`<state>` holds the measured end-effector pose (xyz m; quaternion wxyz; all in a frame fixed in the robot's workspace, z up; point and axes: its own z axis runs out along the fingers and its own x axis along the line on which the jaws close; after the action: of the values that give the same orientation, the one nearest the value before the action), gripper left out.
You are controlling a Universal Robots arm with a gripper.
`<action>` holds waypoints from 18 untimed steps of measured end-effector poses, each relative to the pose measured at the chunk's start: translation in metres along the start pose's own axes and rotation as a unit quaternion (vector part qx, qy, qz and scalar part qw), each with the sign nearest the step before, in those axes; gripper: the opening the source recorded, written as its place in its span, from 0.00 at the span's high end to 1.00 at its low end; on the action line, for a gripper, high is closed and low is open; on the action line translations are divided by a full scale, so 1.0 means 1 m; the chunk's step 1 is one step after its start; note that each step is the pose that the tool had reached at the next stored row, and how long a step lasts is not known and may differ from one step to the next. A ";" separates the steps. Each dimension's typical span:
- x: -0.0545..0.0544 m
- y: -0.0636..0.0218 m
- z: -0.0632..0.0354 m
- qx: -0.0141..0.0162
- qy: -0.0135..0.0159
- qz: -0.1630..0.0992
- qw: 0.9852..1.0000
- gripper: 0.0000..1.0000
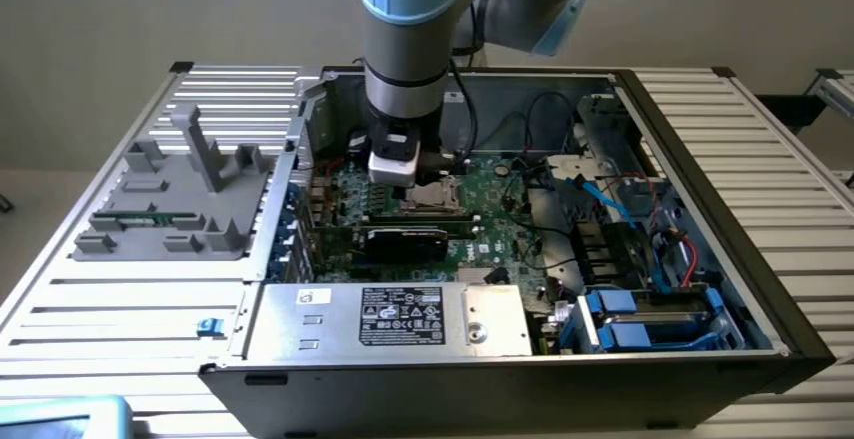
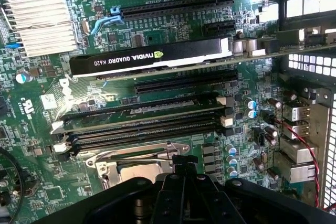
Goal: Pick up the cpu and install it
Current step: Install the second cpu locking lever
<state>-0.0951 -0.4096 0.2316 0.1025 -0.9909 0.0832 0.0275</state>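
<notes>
- A pale silvery square, probably the cpu (image 2: 135,176), is lying flat inside the socket frame (image 2: 105,167); its edges are partly hidden, so I cannot confirm it.
- Its top is looking dull-bright, with a darker rim.
- The pincer (image 2: 184,165) is hanging directly over it, clenched, with nothing visibly grasped.
- Judgement: the install step is in hand; work here is calling for square alignment and light pressure.
- The motherboard (image 2: 47,192) and graphics card (image 2: 152,56) are surrounding the socket.

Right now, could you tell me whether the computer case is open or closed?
Open: the computer case has no side panel, exposing the motherboard beneath the tool.
</notes>
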 end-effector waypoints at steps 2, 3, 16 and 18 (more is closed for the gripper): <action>-0.001 0.0009 0.0022 0.001 -0.001 0.000 1.000 0.89; -0.002 0.0015 0.0031 0.002 -0.001 0.000 1.000 0.89; -0.004 0.0045 0.0141 0.003 -0.003 0.001 1.000 0.89; -0.004 0.0051 0.0171 0.003 -0.004 0.001 1.000 0.89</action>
<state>-0.1003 -0.4104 0.2141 0.1058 -0.9904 0.0835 0.0308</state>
